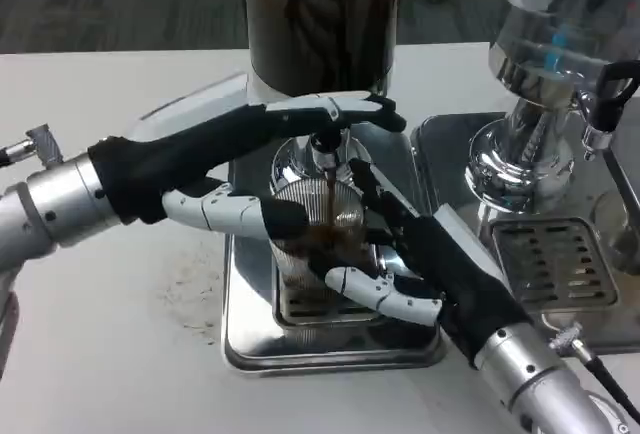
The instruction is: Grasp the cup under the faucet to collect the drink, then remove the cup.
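Observation:
A clear ribbed cup (312,246) stands on the steel drip tray (250,339) under the faucet (325,149). A thin dark stream of drink (331,199) runs from the faucet into the cup, and dark liquid lies in its lower part. My right hand (430,254) grips the cup from the right, its white fingers (385,294) wrapped round the front. My left hand (215,159) reaches in from the left. Its upper fingers (335,109) lie across the top of the faucet lever, and its thumb (225,209) rests beside the cup's left wall.
The dispenser tank (320,14) of dark drink rises just behind the faucet. A second chrome machine (545,84) with its own grated tray (555,264) stands at the right, close to my right forearm. Brown specks mark the white table (190,294) left of the tray.

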Robot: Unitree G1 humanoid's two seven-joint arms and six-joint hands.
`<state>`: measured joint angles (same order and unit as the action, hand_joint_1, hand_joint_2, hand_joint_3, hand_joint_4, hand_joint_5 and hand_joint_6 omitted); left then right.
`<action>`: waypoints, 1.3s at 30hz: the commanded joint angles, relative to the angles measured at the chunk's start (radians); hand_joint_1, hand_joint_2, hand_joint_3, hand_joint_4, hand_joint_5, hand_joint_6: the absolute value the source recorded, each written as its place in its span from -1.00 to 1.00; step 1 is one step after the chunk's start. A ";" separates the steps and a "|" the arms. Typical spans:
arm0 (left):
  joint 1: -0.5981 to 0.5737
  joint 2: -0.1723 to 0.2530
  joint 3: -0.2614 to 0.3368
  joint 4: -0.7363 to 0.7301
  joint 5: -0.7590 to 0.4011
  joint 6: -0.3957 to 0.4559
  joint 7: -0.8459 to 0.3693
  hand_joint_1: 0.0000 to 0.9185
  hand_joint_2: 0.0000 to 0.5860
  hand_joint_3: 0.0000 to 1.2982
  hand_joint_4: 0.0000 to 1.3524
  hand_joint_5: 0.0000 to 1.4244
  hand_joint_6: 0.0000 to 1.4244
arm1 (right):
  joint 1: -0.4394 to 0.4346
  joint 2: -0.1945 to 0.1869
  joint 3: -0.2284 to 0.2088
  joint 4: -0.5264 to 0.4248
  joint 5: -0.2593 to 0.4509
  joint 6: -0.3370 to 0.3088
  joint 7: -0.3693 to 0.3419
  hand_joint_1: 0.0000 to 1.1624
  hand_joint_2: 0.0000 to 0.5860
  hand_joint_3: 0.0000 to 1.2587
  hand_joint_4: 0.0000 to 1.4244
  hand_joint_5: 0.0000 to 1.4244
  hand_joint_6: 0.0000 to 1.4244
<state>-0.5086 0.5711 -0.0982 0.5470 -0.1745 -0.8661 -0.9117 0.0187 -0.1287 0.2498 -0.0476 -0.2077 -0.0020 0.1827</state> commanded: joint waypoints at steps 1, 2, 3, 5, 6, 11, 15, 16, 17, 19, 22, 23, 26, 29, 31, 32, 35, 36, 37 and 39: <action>0.021 0.007 -0.012 0.026 0.008 0.025 -0.029 -1.00 -0.77 -0.70 -0.86 -0.87 -0.77 | -0.007 0.004 0.001 0.004 0.010 -0.014 0.001 0.08 -0.21 -0.99 -1.00 -1.00 -0.82; 0.019 0.006 -0.011 0.031 0.001 0.031 -0.032 -1.00 -0.77 -0.70 -0.86 -0.87 -0.77 | -0.007 0.004 0.001 0.005 0.009 -0.015 0.001 0.08 -0.20 -0.99 -1.00 -1.00 -0.82; 0.016 0.004 -0.009 0.037 -0.007 0.038 -0.035 -1.00 -0.77 -0.71 -0.86 -0.87 -0.77 | -0.008 0.005 0.001 0.006 0.009 -0.015 0.000 0.08 -0.20 -0.99 -1.00 -1.00 -0.82; 0.011 0.003 -0.006 0.047 -0.018 0.046 -0.040 -1.00 -0.77 -0.71 -0.86 -0.87 -0.77 | -0.008 0.006 0.001 0.007 0.009 -0.015 0.000 0.08 -0.20 -0.99 -1.00 -1.00 -0.82; 0.009 0.002 -0.004 0.053 -0.023 0.050 -0.042 -1.00 -0.77 -0.71 -0.86 -0.87 -0.77 | -0.009 0.006 0.001 0.008 0.009 -0.016 0.000 0.08 -0.20 -0.99 -1.00 -1.00 -0.82; 0.000 -0.007 0.005 0.082 -0.051 0.070 -0.057 -1.00 -0.75 -0.71 -0.86 -0.87 -0.76 | -0.011 0.006 0.001 0.012 0.009 -0.018 0.000 0.08 -0.20 -0.99 -1.00 -1.00 -0.81; -0.009 -0.016 0.013 0.100 -0.074 0.085 -0.071 -1.00 -0.74 -0.71 -0.86 -0.87 -0.76 | -0.014 0.007 0.002 0.014 0.009 -0.019 0.001 0.09 -0.22 -0.98 -1.00 -1.00 -0.80; -0.010 -0.018 0.016 0.105 -0.080 0.089 -0.075 -1.00 -0.74 -0.71 -0.86 -0.87 -0.76 | -0.015 0.007 0.002 0.015 0.009 -0.019 0.001 0.09 -0.22 -0.98 -1.00 -1.00 -0.80; -0.012 -0.020 0.019 0.108 -0.084 0.092 -0.078 -1.00 -0.74 -0.71 -0.86 -0.87 -0.76 | -0.016 0.007 0.002 0.017 0.009 -0.019 0.001 0.09 -0.22 -0.98 -1.00 -1.00 -0.80; -0.015 -0.028 0.028 0.119 -0.100 0.105 -0.090 -1.00 -0.74 -0.71 -0.86 -0.87 -0.76 | -0.017 0.008 0.003 0.021 0.010 -0.022 0.000 0.09 -0.22 -0.98 -1.00 -1.00 -0.80; -0.020 -0.039 0.041 0.134 -0.121 0.124 -0.113 -1.00 -0.71 -0.73 -0.88 -0.87 -0.75 | -0.019 0.011 0.004 0.025 0.010 -0.025 -0.001 0.09 -0.22 -0.98 -1.00 -1.00 -0.80; -0.022 -0.042 0.046 0.138 -0.125 0.129 -0.120 -1.00 -0.69 -0.74 -0.88 -0.86 -0.75 | -0.019 0.012 0.005 0.027 0.010 -0.025 -0.001 0.09 -0.21 -0.98 -1.00 -1.00 -0.80; -0.031 -0.055 0.060 0.159 -0.147 0.149 -0.145 -1.00 -0.68 -0.75 -0.88 -0.86 -0.74 | -0.020 0.015 0.006 0.033 0.010 -0.028 -0.002 0.09 -0.21 -0.98 -1.00 -1.00 -0.80; -0.044 -0.061 0.073 0.168 -0.161 0.160 -0.161 -1.00 -0.68 -0.75 -0.89 -0.86 -0.74 | -0.018 0.015 0.007 0.036 0.009 -0.030 -0.002 0.08 -0.20 -0.98 -1.00 -1.00 -0.80; -0.050 -0.068 0.086 0.172 -0.174 0.178 -0.175 -1.00 -0.70 -0.77 -0.90 -0.86 -0.75 | -0.018 0.013 0.007 0.039 0.009 -0.033 -0.001 0.08 -0.20 -0.98 -1.00 -1.00 -0.80; -0.051 -0.071 0.092 0.174 -0.177 0.185 -0.182 -1.00 -0.71 -0.77 -0.90 -0.86 -0.76 | -0.018 0.013 0.007 0.040 0.009 -0.034 -0.001 0.08 -0.20 -0.98 -1.00 -1.00 -0.80; -0.052 -0.083 0.109 0.175 -0.196 0.217 -0.207 -1.00 -0.70 -0.77 -0.90 -0.85 -0.76 | -0.020 0.014 0.006 0.042 0.009 -0.037 -0.002 0.08 -0.20 -0.98 -1.00 -1.00 -0.80; -0.051 -0.087 0.113 0.174 -0.199 0.223 -0.213 -1.00 -0.68 -0.78 -0.90 -0.84 -0.76 | -0.020 0.015 0.006 0.043 0.010 -0.038 -0.002 0.08 -0.20 -0.98 -1.00 -1.00 -0.80; -0.050 -0.089 0.117 0.172 -0.201 0.227 -0.218 -1.00 -0.68 -0.78 -0.90 -0.84 -0.76 | -0.020 0.015 0.006 0.045 0.010 -0.038 -0.002 0.08 -0.20 -0.98 -1.00 -1.00 -0.80; -0.049 -0.095 0.125 0.169 -0.203 0.234 -0.225 -1.00 -0.67 -0.80 -0.90 -0.83 -0.75 | -0.019 0.016 0.006 0.046 0.010 -0.038 -0.004 0.08 -0.20 -0.98 -1.00 -1.00 -0.80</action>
<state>-0.5621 0.4843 0.0192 0.7081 -0.3834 -0.6523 -1.1140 0.0073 -0.1191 0.2557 -0.0068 -0.2074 -0.0218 0.1826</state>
